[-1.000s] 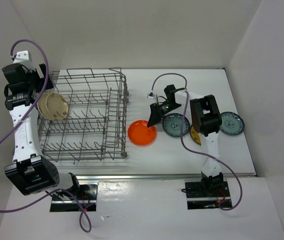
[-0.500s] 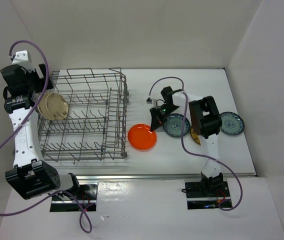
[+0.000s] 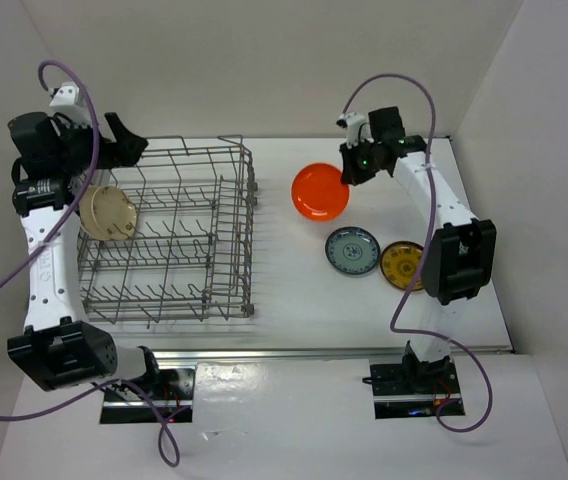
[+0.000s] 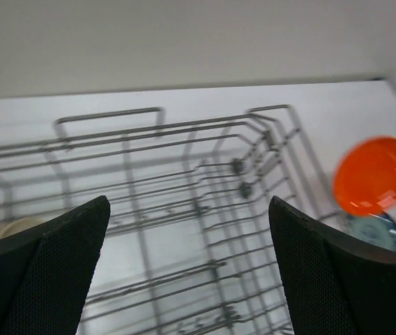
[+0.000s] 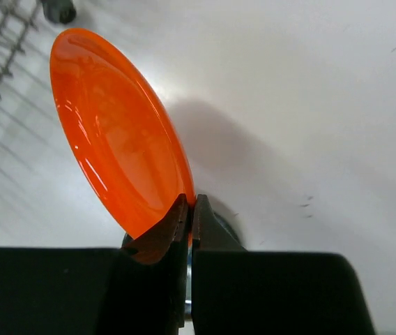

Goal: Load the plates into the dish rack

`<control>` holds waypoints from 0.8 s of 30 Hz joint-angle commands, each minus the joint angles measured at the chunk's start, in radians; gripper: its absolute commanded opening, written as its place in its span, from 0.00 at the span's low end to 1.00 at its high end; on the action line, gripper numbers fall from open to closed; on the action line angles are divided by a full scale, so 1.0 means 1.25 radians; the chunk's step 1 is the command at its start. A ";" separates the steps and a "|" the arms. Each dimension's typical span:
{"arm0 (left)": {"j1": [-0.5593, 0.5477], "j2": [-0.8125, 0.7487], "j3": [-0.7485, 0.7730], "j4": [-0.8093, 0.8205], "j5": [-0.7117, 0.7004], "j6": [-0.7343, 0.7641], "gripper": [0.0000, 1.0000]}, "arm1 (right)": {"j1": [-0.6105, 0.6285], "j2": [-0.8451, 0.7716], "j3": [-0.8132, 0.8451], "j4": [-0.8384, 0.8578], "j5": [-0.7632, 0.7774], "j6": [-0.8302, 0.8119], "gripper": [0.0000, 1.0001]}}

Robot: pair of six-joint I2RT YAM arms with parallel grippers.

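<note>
Overhead view of a white table (image 3: 284, 300) with two robot arms mounted at its near edge. The dish rack (image 3: 169, 240), a large grey wire basket, fills the 9 o'clock side of the table. Two cream plates stand on edge inside it, against the rack's 9 o'clock wall. The left gripper (image 3: 129, 148) hovers over the rack's 11 o'clock corner. Its jaws are spread fully wide and hold nothing, and its wrist camera looks down into the rack. The right gripper (image 3: 347, 176) is at about 1 o'clock from the table's centre. Its jaws are pinched tight on the rim of the orange-red plate (image 3: 320, 192), which it holds tilted above the table. The blue-and-white plate (image 3: 352, 250) and the yellow plate (image 3: 402, 265) lie flat just beside each other at 3 o'clock, well apart from the rack.
</note>
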 commanded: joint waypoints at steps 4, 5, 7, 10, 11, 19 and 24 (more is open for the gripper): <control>-0.151 -0.021 -0.033 0.203 0.253 -0.127 1.00 | -0.003 -0.052 0.147 0.079 0.027 0.072 0.00; -0.175 -0.021 -0.033 0.217 0.254 -0.134 1.00 | -0.003 -0.052 0.166 0.079 0.027 0.096 0.00; -0.240 0.020 -0.019 0.218 0.244 -0.134 1.00 | -0.003 -0.052 0.227 0.086 -0.026 0.111 0.00; -0.314 0.070 0.002 0.230 0.244 -0.127 0.97 | -0.003 -0.044 0.291 0.106 -0.092 0.149 0.00; -0.330 0.078 0.002 0.242 0.244 -0.134 0.97 | -0.003 -0.035 0.304 0.106 -0.111 0.159 0.00; -0.444 0.173 0.068 0.268 0.140 -0.090 0.96 | 0.031 -0.041 0.335 0.123 -0.227 0.166 0.00; -0.464 0.233 0.108 0.268 0.131 -0.091 0.89 | 0.047 -0.078 0.298 0.146 -0.285 0.166 0.00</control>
